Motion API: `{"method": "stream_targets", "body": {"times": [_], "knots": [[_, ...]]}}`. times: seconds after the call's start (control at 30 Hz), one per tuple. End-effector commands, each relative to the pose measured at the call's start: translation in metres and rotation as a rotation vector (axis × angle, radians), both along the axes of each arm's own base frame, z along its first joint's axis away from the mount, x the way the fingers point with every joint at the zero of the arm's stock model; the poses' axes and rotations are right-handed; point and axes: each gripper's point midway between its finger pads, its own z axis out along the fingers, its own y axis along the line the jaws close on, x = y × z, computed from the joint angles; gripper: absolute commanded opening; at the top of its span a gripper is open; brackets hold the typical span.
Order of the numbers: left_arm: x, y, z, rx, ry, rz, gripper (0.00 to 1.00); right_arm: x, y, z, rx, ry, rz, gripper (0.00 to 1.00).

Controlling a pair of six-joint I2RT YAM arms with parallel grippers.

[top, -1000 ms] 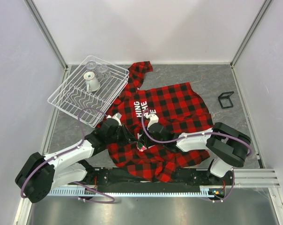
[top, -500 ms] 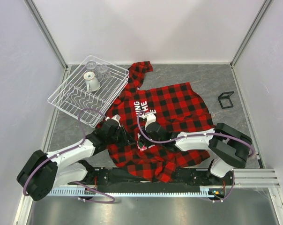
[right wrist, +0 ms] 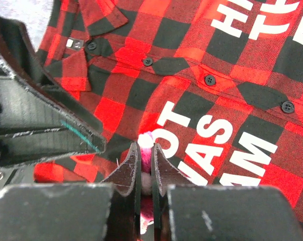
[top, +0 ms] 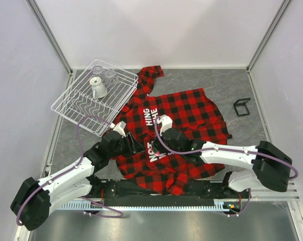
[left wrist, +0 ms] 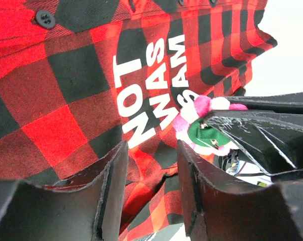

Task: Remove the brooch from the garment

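Note:
The red-and-black plaid garment [top: 191, 113] lies spread on the table, white lettering up. The brooch [right wrist: 146, 149], pink petals with green, is pinched between my right gripper's [right wrist: 145, 156] fingers, above the fabric beside the "NOT" letters. It also shows in the left wrist view [left wrist: 201, 123], held by the right fingers [left wrist: 257, 135]. My left gripper [left wrist: 151, 186] is partly open and empty, just left of the brooch. In the top view both grippers, left [top: 137, 145] and right [top: 159, 145], meet mid-shirt.
A white wire dish rack [top: 71, 103] with glasses and a white cup stands at the back left, touching the shirt's sleeve. A small black frame [top: 242, 106] lies at the right. Walls close the table on three sides.
The right arm has stretched out and its wrist has shifted up and right. The left gripper has opened. The fabric has shifted, and the "NOT" lettering now shows.

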Motion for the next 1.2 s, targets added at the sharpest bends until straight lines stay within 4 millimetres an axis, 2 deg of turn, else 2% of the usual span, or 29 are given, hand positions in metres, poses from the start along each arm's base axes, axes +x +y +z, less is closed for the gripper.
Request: {"method": "stream_targets", "body": {"times": [0.0,0.03,0.1,0.13,0.17,0.2,0.23,0.27,0.3,0.37,0.4,0.5,0.67,0.73,0.8,0.83,0.97,1.17], "knots": [[0.009,-0.01,0.032,-0.03,-0.157,-0.085,0.52,-0.008,-0.011,0.013,0.029,-0.012,0.05,0.0],[0.008,-0.013,0.037,-0.043,-0.175,-0.106,0.52,-0.008,-0.014,0.024,0.066,-0.024,0.053,0.0],[0.005,-0.018,0.048,-0.08,-0.22,-0.151,0.52,-0.009,-0.019,0.029,0.125,-0.008,0.06,0.0],[0.003,-0.02,0.059,-0.11,-0.258,-0.164,0.52,-0.009,-0.021,0.041,0.173,-0.014,0.064,0.0],[0.001,-0.021,0.065,-0.135,-0.286,-0.174,0.52,-0.003,-0.028,0.043,0.211,0.001,0.042,0.0],[-0.003,-0.023,0.072,-0.167,-0.304,-0.19,0.53,-0.007,-0.028,0.056,0.269,0.005,0.072,0.0],[-0.007,-0.023,0.087,-0.209,-0.351,-0.199,0.53,-0.009,-0.03,0.061,0.299,0.01,0.083,0.0],[-0.011,-0.024,0.09,-0.24,-0.358,-0.21,0.53,-0.006,-0.035,0.066,0.33,0.007,0.077,0.0],[-0.018,-0.029,0.108,-0.304,-0.41,-0.254,0.54,-0.008,-0.036,0.078,0.374,-0.001,0.083,0.0],[-0.027,-0.031,0.122,-0.378,-0.436,-0.289,0.55,-0.012,-0.038,0.09,0.425,0.001,0.106,0.0],[-0.034,-0.035,0.135,-0.43,-0.473,-0.334,0.57,-0.016,-0.04,0.101,0.464,-0.002,0.112,0.0],[-0.043,-0.041,0.141,-0.48,-0.442,-0.396,0.65,-0.023,-0.042,0.122,0.545,-0.007,0.125,0.0],[-0.052,-0.054,0.148,-0.56,-0.406,-0.501,0.67,-0.027,-0.047,0.156,0.697,-0.035,0.116,0.0],[-0.054,-0.055,0.161,-0.609,-0.45,-0.523,0.67,-0.026,-0.048,0.162,0.731,-0.043,0.102,0.0],[-0.053,-0.059,0.162,-0.625,-0.438,-0.532,0.66,-0.024,-0.048,0.165,0.751,-0.046,0.095,0.0],[-0.053,-0.06,0.17,-0.65,-0.447,-0.537,0.66,-0.023,-0.047,0.169,0.776,-0.045,0.092,0.0],[-0.054,-0.066,0.182,-0.699,-0.459,-0.563,0.66,-0.025,-0.045,0.175,0.808,-0.042,0.103,0.0],[-0.05,-0.073,0.181,-0.73,-0.436,-0.544,0.64,-0.023,-0.046,0.172,0.839,-0.034,0.087,0.0]]}}
